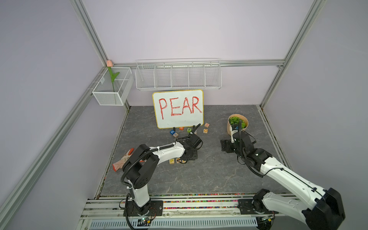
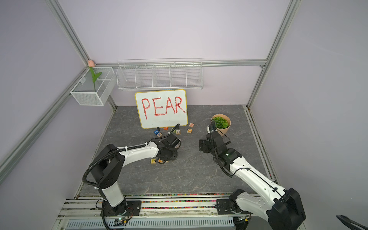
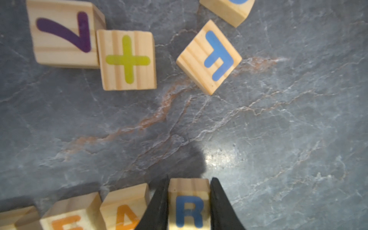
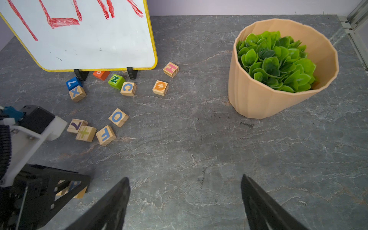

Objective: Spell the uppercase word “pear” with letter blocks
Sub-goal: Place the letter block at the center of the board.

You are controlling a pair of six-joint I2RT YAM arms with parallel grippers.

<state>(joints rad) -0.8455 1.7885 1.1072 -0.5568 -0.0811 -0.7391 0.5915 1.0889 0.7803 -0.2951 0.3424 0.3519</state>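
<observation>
The left end effector (image 3: 189, 180) is clamped on the R block (image 3: 189, 209), one black finger pressed against each side of it. This block closes a row at the near middle of the worktop (image 1: 209, 179). Just left of it, with a finger in between, sits the A block (image 3: 127, 207), then the E block (image 3: 69, 217). The P block (image 1: 171, 161) is at the left end, seen in a top view beside the arm. Farther back lie loose cubes: a 7 block (image 3: 63, 33) touching a plus block (image 3: 128, 59), and an F block (image 3: 209, 56) turned at an angle. The right end effector (image 4: 183, 179) has its fingers wide apart over bare worktop, well to the right of the row. The plant pot (image 4: 258, 99) stands at the far right. The whiteboard (image 1: 177, 108) with PEAR in red stands at the far middle, with more cubes at its foot.
</observation>
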